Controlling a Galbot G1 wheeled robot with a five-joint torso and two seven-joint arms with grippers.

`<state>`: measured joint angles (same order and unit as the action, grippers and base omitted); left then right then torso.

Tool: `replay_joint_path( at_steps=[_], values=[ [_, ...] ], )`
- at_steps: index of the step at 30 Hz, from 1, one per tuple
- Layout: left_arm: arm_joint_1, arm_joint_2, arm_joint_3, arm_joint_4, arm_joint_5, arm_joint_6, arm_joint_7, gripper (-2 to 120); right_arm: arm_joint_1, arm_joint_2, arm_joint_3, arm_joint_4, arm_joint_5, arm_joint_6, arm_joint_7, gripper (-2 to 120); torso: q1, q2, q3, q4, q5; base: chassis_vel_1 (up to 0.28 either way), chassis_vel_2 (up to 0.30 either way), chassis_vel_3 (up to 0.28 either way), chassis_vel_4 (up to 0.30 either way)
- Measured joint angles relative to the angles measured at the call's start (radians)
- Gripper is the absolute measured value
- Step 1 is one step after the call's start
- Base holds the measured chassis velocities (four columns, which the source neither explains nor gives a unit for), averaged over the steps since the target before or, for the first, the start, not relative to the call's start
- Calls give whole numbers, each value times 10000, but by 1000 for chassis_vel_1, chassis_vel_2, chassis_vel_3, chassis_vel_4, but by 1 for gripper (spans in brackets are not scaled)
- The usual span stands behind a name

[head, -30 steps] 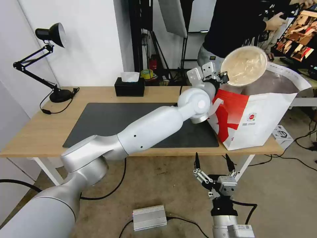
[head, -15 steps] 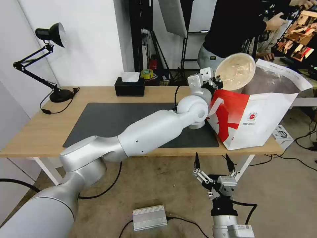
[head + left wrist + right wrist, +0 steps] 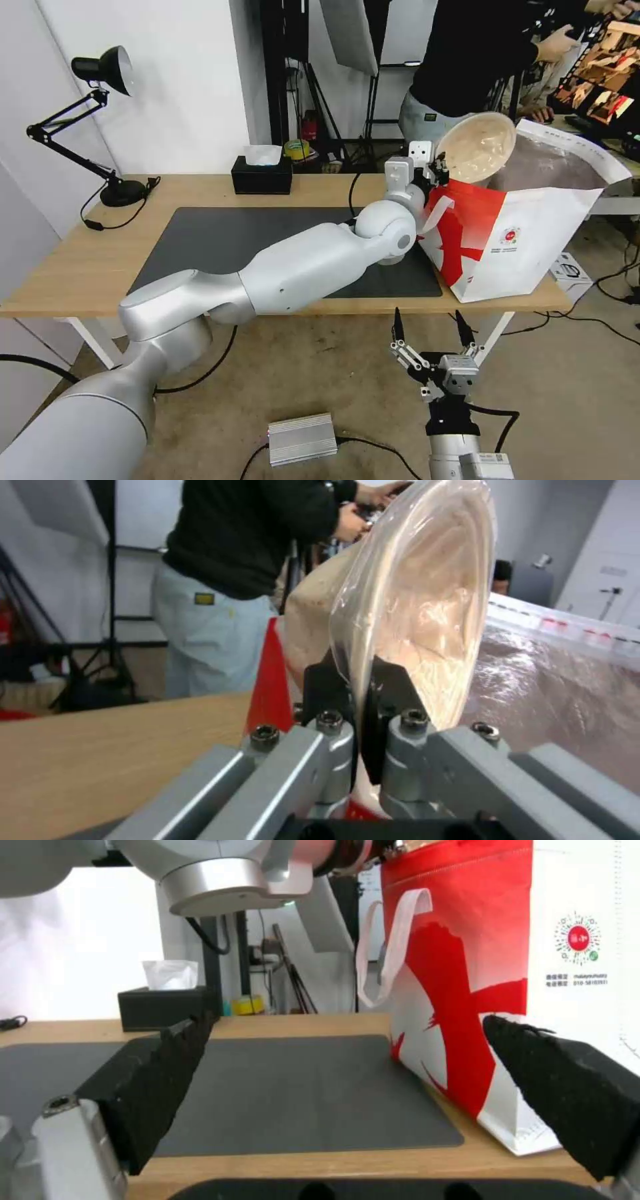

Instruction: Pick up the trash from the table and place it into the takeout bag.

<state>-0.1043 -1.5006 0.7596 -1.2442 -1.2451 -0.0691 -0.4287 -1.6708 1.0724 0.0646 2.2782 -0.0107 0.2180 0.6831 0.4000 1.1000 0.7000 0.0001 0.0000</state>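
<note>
While tilted on edge over the takeout bag's (image 3: 527,233) open mouth, pulp bowl (image 3: 477,148) pinched at its rim by left gripper (image 3: 437,171) jaws. Right gripper (image 3: 430,327) low before the surface (image 3: 80,267), jaws spread wide, holding nothing.

The beige pulp bowl (image 3: 478,147), covered with clear film, is tilted almost on edge above the open mouth of the bag (image 3: 527,233), its hollow facing the camera in the head view. The left hand (image 3: 440,168) pinches its lower rim. The bag, white with a red panel, a small red logo and foil lining, stands at the counter's (image 3: 80,267) right end, partly on the grey mat.
</note>
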Motion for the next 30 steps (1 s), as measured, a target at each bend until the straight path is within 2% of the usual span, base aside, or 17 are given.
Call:
replay_joint_path(
  at_steps=[18, 25, 27, 28, 30],
  values=[
    [-328, 377, 635, 165, 394, -153, 885, 1, 0, 0, 0, 0, 0, 0, 0, 100, 0, 0, 0, -1, 0, 0, 0, 0, 0],
    [-325, 406, 736, 348, 783, -387, 776, 1, 0, 0, 0, 0, 0, 0, 0, 100, 0, -1, 0, -1, 0, 0, 0, 0, 0],
    [-285, 403, 739, 356, 832, -502, 693, 9, 0, 0, 0, 0, 0, 0, 0, 100, 0, 0, 0, -1, 0, 0, 0, 0, 0],
    [-285, 403, 739, 356, 832, -502, 693, 9, 0, 0, 0, 0, 0, 0, 0, 100, 0, 0, 0, -1, 0, 0, 0, 0, 0],
    [-256, 413, 786, 337, 893, -654, 692, 19, 0, 0, 0, 0, 0, 0, 0, 100, 0, 0, 0, -1, 0, 0, 0, 0, 0]
  ],
)
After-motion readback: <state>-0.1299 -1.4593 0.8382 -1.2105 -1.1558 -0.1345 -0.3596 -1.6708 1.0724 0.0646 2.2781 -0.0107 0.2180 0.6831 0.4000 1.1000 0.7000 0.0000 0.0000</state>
